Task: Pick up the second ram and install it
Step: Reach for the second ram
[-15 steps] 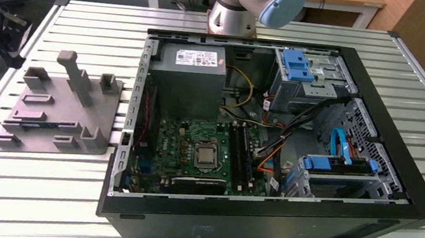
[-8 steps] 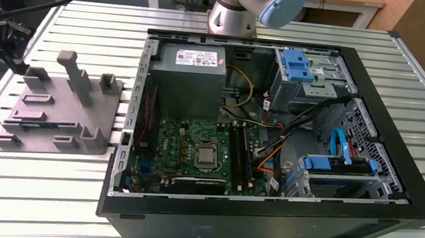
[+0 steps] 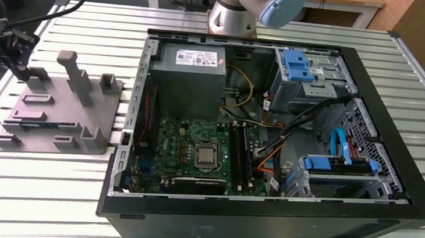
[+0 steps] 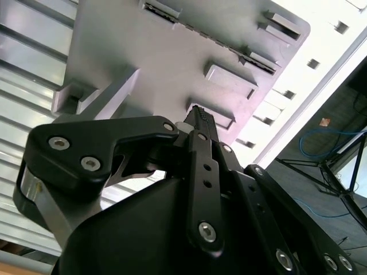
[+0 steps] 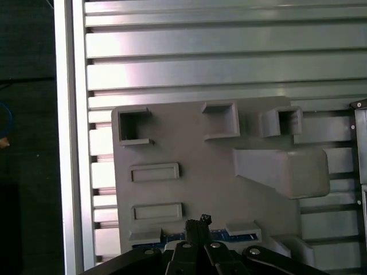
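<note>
Fingers [image 5: 200, 223]: black, pressed together at the tips, nothing pinched between them. They hang over the holder plate [image 5: 189, 143], a grey moulded fixture with raised blocks and open pockets.

Second ram [image 5: 218, 235]: a bluish-green strip seated on edge in a slot of the holder plate, not gripped. In the first wrist view it runs just beside the fingertips. In the exterior view the second ram [image 3: 46, 126] sits toward 6 o'clock of the plate's middle, with the fingers [image 3: 20, 71] at 11 o'clock of it and raised clear.

Table [image 3: 49, 197]: ribbed aluminium, carrying the plate and the computer case.

Computer case [image 3: 390, 218]: black tower on its side, opened, at 3 o'clock of the plate. Inside:
- green motherboard [image 3: 186, 146]
- long black slots [image 3: 241, 151] at 3 o'clock of the motherboard's middle
- grey power supply [image 3: 190, 64] at 12 o'clock of the motherboard

Arm base [image 3: 234, 16]: at 12 o'clock of the case.
</note>
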Controlling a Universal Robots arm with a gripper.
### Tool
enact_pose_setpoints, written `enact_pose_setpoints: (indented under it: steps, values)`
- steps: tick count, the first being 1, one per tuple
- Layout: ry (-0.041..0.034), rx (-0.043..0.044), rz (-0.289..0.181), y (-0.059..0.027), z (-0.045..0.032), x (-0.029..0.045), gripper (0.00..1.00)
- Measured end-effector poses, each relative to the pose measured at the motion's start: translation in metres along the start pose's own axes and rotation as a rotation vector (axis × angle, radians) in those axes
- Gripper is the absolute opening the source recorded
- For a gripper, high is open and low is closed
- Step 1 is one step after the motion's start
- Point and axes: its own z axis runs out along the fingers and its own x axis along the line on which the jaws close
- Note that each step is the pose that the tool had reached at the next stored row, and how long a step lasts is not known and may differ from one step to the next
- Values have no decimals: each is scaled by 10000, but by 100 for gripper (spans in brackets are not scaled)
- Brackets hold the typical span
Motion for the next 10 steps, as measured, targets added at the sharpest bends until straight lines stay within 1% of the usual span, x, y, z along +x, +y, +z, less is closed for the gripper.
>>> enact_pose_setpoints:
  steps: [10]
  values:
    - [17, 2, 1, -10, 182, 7, 10]
